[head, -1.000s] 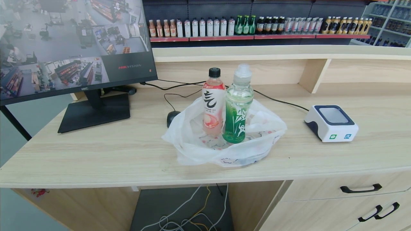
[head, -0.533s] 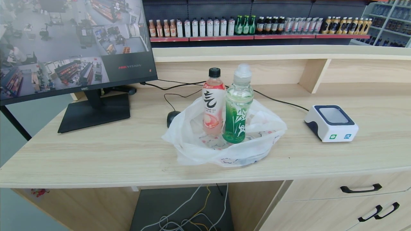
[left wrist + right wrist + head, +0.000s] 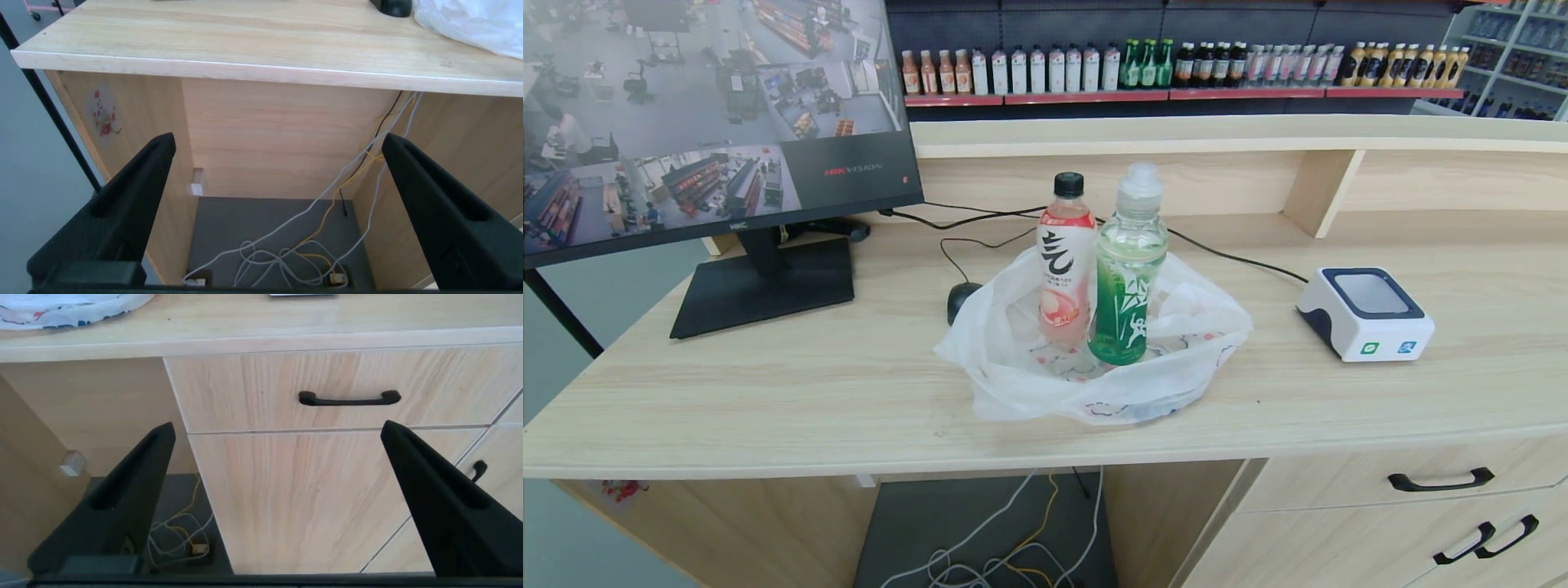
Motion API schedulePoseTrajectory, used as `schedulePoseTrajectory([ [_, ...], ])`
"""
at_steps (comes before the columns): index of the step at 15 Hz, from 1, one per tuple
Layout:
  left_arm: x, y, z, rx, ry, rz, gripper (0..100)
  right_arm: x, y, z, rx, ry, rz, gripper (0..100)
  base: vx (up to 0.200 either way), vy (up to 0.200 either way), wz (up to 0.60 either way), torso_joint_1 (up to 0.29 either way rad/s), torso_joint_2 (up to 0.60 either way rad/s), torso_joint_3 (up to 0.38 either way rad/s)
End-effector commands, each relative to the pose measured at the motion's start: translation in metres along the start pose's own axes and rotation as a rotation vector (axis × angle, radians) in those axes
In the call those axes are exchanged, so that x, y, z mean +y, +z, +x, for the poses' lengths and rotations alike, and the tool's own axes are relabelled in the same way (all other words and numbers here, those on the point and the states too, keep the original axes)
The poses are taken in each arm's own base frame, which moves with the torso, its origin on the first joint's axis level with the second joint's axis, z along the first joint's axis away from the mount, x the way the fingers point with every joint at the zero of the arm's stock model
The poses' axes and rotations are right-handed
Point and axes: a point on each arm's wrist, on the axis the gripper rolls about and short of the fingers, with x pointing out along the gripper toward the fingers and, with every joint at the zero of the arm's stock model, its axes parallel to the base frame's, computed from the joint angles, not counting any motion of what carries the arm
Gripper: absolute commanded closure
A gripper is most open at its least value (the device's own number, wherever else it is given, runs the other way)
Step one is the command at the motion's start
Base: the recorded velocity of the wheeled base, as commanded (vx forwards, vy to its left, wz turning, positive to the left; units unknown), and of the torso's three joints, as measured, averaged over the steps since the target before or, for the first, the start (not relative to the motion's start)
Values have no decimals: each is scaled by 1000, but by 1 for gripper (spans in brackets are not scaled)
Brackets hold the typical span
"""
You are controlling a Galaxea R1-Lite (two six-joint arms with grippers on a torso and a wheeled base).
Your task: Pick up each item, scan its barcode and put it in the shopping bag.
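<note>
In the bag (image 3: 1029, 384) on the bench (image 3: 768, 392), the pink bottle (image 3: 1065, 269) and green bottle (image 3: 1127, 286) are standing together, so I'm guessing nothing's left to scan. My left hand (image 3: 278, 143) and right hand (image 3: 278, 429) are hanging wide open, empty, below the bench.

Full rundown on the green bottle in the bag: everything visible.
The green bottle looks like clear plastic: a see-through, bulging upper body, a green wrap with white markings below, and a pale translucent cap on top. It is closed and stands upright inside the open white shopping bag on the wooden counter. It sits close beside the pink bottle, on that bottle's right, and seems to touch it. Its base is in view, resting on the bag's plastic.
</note>
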Motion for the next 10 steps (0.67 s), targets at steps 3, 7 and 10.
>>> schedulePoseTrajectory([
  [3, 0, 0, 0, 0, 0, -2, 0, 0, 0, 0, -4, -1, 0, 0, 0, 0, 0, 0, 0, 0],
  [7, 0, 0, 0, 0, 0, -2, 0, 0, 0, 0, -4, 0, -7, 0, 0, 0, 0, 0, 0, 0],
  [10, 0, 0, 0, 0, 1, -2, 0, 0, 0, 0, -4, -1, -2, 0, 0, 0, 0, 0, 0, 0],
])
